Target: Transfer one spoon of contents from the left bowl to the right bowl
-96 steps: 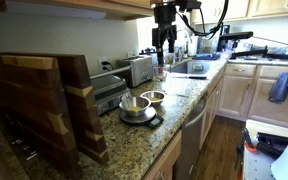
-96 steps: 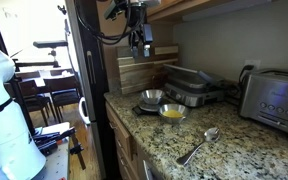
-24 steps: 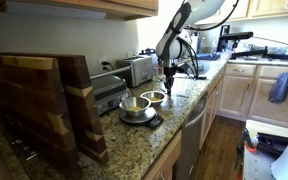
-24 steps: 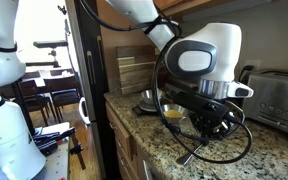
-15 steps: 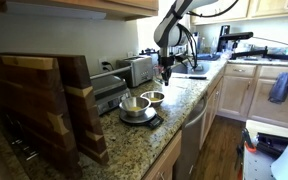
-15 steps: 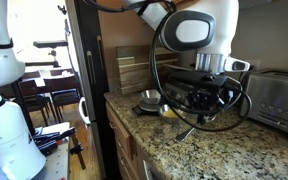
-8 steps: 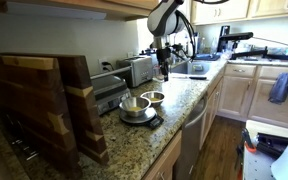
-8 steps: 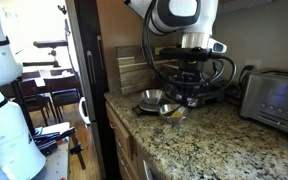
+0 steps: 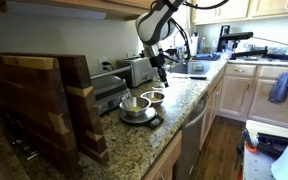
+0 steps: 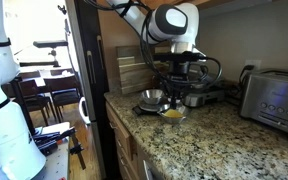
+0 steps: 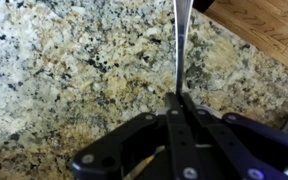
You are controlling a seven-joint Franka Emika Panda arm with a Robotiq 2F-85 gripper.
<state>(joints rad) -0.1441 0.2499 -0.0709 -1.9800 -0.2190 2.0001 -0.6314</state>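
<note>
My gripper [image 11: 179, 98] is shut on the thin handle of a metal spoon [image 11: 177, 45], which runs straight out from the jaws over the speckled granite. In both exterior views the gripper [image 9: 158, 62] [image 10: 176, 86] hangs in the air near the two steel bowls. The right bowl [image 10: 172, 112] [image 9: 153, 97] shows yellowish contents [image 10: 172, 113] inside. The left bowl [image 10: 151, 98] [image 9: 134, 105] sits on a dark scale beside it. The spoon's bowl end cannot be made out in any view.
A stack of wooden cutting boards [image 9: 44, 100] stands at the counter's end. A contact grill [image 10: 189, 84] and a toaster [image 10: 274, 95] sit against the wall. A sink [image 9: 194, 68] lies farther along; the counter edge [image 9: 189, 105] drops to the floor.
The arm has come down, gripped the spoon and swung from the open counter near the toaster toward the two bowls. The jaws went from open to shut.
</note>
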